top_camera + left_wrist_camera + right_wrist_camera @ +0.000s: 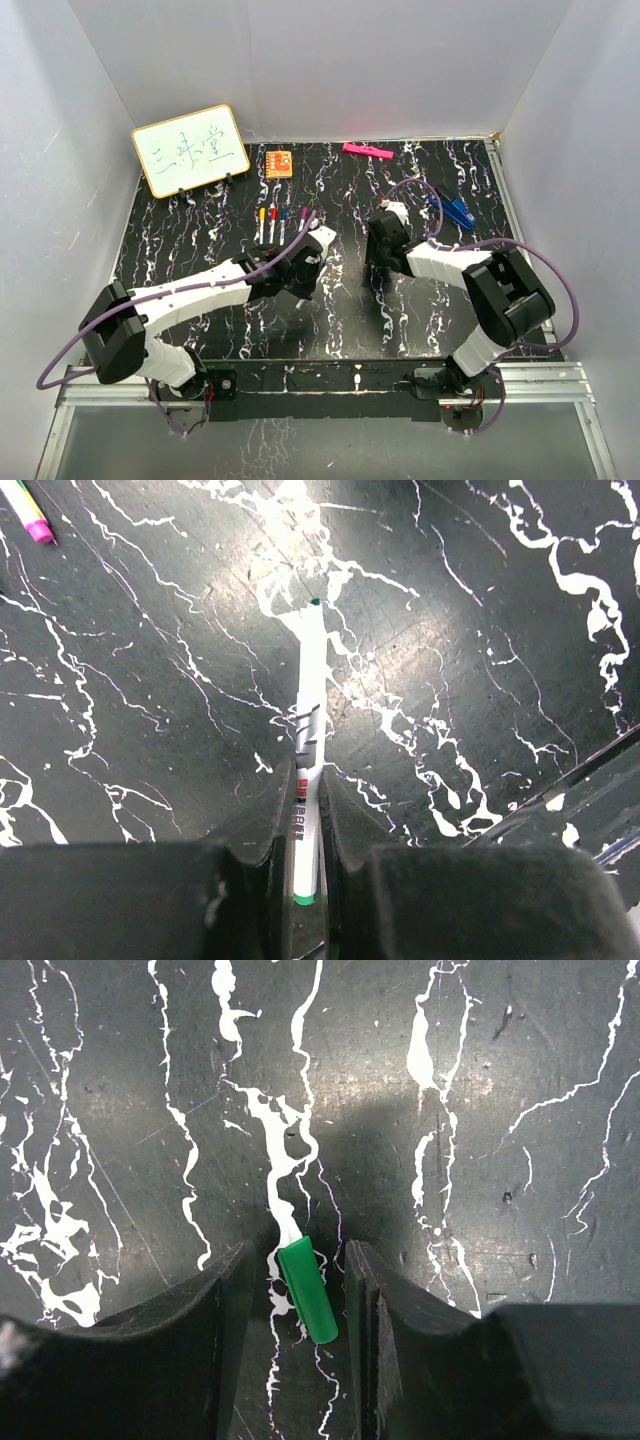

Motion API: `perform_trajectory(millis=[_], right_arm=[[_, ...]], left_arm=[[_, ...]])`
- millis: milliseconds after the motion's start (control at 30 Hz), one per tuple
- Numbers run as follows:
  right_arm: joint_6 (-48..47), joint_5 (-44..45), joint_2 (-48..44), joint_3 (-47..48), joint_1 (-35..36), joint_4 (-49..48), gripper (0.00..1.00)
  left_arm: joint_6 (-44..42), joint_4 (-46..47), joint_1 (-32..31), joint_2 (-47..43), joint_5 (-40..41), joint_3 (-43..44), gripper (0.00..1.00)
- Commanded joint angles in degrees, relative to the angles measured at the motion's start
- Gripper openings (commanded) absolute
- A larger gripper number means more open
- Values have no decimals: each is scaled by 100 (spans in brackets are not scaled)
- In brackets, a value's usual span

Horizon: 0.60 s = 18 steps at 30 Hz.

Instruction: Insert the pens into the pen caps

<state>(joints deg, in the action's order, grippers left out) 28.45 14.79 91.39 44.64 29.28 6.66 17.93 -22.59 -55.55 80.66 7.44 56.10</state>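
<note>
My left gripper (pixel 303 780) is shut on a white pen (pixel 311 700) with a green end. The pen sticks out ahead of the jaws, its dark tip low over the black marbled table (pixel 480 630). My right gripper (pixel 298 1255) is open and straddles a small green pen cap (pixel 310 1292). The cap lies tilted on the table with a gap to each finger. Seen from above, the left gripper (pixel 302 272) and right gripper (pixel 383 262) are side by side mid-table. A row of white pens with coloured ends (pixel 272 226) lies just behind the left one.
At the back of the table lean a small whiteboard (pixel 190 150), an orange square block (pixel 279 162) and a pink marker (pixel 367 151). A blue object (pixel 455 210) sits at the right. Another pen with a yellow and magenta end (pixel 28 510) lies at the upper left of the left wrist view.
</note>
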Motion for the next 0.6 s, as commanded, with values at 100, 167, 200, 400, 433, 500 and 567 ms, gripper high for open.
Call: perform_trajectory(millis=[100,167,200,400,433,500,567], right_arm=[[129,611,311,426,263,709,37],[170,809,406,513,396,917,36],[197,920,468,559,471,1023,36],[457,1010,518,558,716,1383,33],[494,970,500,533,719,1395,32],[540,904,493,491,719,1415,31],[579,878,508,484,719,1488,30]], left_arm=[[-131,647,171,-498,-134,-286,0],[-117,753,246,-537,-182,-315,0],[-96,815,292,-552,-210,-338,0],[-44,985,528,-582,-365,-395,0],[-44,1003,555,-576,-388,-401,0],[-44,1073,623,-577,-452,-427,0],[-44,1140,671,-580,-488,-453,0]])
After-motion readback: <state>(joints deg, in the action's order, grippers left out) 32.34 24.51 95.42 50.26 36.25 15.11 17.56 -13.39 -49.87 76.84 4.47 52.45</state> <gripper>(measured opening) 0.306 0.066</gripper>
